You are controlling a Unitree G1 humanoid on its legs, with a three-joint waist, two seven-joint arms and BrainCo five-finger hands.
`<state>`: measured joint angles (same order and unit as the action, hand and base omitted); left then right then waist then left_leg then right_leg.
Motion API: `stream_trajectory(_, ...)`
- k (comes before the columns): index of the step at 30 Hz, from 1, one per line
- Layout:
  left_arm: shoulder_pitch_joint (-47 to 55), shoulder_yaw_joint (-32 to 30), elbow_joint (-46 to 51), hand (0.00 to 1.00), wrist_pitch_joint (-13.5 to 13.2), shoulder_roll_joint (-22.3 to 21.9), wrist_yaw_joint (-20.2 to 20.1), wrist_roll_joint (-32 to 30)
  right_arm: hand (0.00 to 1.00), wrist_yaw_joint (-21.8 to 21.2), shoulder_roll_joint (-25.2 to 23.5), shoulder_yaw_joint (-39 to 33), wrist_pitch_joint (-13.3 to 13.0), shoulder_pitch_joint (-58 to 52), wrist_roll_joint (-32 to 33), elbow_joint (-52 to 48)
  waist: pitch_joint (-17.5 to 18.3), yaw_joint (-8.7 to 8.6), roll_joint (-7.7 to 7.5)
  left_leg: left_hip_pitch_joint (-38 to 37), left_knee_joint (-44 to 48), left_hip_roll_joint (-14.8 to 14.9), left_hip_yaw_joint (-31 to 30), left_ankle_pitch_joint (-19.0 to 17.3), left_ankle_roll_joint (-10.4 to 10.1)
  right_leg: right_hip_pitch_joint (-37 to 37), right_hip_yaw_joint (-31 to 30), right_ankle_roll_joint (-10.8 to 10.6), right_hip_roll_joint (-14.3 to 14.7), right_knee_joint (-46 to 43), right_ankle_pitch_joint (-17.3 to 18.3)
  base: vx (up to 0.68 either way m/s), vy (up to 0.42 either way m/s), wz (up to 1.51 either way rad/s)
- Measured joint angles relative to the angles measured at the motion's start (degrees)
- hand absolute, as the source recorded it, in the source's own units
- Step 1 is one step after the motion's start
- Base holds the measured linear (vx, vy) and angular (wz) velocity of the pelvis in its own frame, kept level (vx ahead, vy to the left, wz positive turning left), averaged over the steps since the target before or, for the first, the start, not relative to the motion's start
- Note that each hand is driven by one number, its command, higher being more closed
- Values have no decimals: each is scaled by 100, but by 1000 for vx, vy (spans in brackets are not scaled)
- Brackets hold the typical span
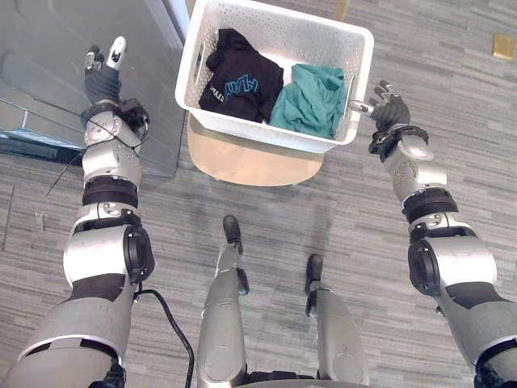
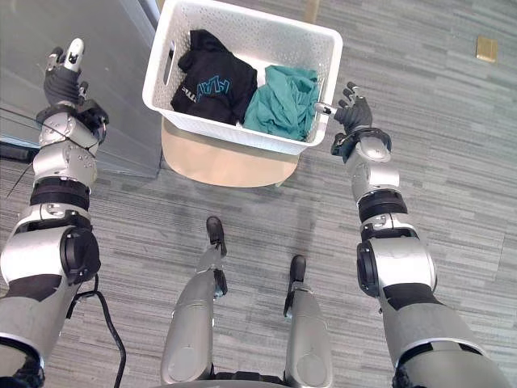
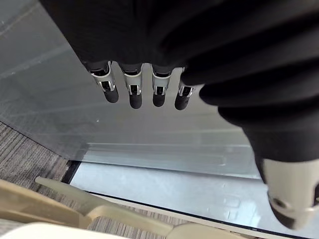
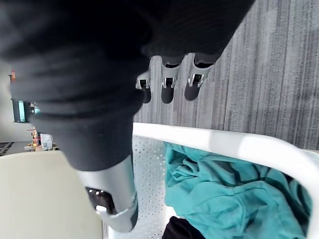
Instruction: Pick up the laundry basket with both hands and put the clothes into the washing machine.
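Note:
A white perforated laundry basket stands on a beige chair. Inside it lie a black garment on the left and a teal garment on the right. My right hand is open just off the basket's right end, its thumb reaching to the rim; in the right wrist view the rim and the teal garment lie just past that thumb. My left hand is raised and open, well left of the basket, in front of a grey panel. It holds nothing.
A large grey glossy panel fills the left side, its lower edge meeting the grey plank floor. A small tan square lies on the floor at the far right. Pale furniture legs show beyond the left hand.

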<state>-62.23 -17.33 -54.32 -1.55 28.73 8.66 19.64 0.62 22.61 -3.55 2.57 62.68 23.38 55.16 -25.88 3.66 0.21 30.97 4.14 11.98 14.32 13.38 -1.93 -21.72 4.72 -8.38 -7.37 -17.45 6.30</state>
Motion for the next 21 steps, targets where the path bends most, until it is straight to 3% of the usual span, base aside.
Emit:
stream_trajectory(7, 880, -352, 143, 0, -7, 33, -106, 76, 0, -90, 109, -108, 3, -308, -94, -229, 1, 1, 2, -271, -15, -43, 66, -11, 16, 256, 132, -2, -94, -162, 156, 38, -33, 11)
stream_trajectory(9, 1329, -345, 568, 0, -71, 32, -100, 138, 0, -91, 196, -251, -2, -751, -94, -696, 2, 14, 1, -398, -9, -82, 46, -26, 35, 409, 193, -13, -135, -195, 218, 77, -27, 24)
stream_trajectory(13, 3194, -308, 2286, 0, -469, -59, -36, 357, 0, -84, 335, -983, -204, -2647, -150, -2077, 34, 43, 5, -768, 123, -259, -93, -172, 6, 937, 347, -48, -303, -263, 463, 126, -43, 33)
stream_trajectory(15, 3946, -305, 2606, 0, -655, -271, 41, 404, 0, -75, 332, -1303, -242, -3470, -266, -2121, 251, 38, 25, -819, 146, -353, -208, -200, 1, 1101, 452, -71, -361, -227, 584, 132, -64, 37)
stream_trajectory(18, 5031, -255, 2607, 0, -663, -758, 12, 445, 0, -86, 113, -1626, -245, -4650, -645, -1922, 655, 35, 50, -1097, -29, -453, -364, -202, -11, 1486, 558, -62, -370, 23, 621, 127, -66, 22)
stream_trajectory(21, 5865, -154, 2524, 0, -652, -1256, -179, 447, 0, -222, -399, -1832, -312, -5675, -835, -1733, 1098, 27, 58, -1336, -179, -545, -493, -193, -31, 1775, 656, -63, -390, 277, 622, 77, -39, 14)
